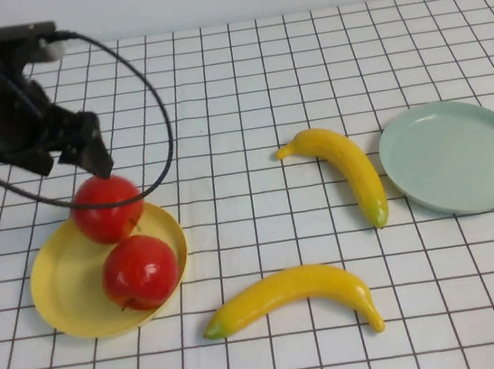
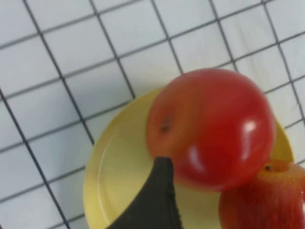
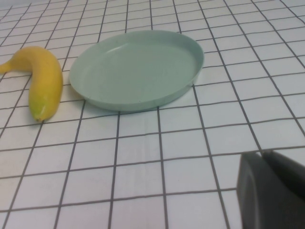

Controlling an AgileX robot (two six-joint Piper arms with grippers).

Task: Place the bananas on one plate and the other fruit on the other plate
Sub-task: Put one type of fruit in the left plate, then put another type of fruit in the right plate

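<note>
Two red apples are at the yellow plate. One apple lies in it, and the other apple rests at its far rim, touching the first. My left gripper hovers just above that far apple, open. In the left wrist view one finger shows beside the far apple, with the other apple and the yellow plate below. Two bananas lie on the table. The pale green plate is empty. My right gripper is shut, near the green plate.
White gridded tablecloth covers the table. A black cable loops from the left arm over the cloth. One banana lies right beside the green plate's rim. The right arm is outside the high view.
</note>
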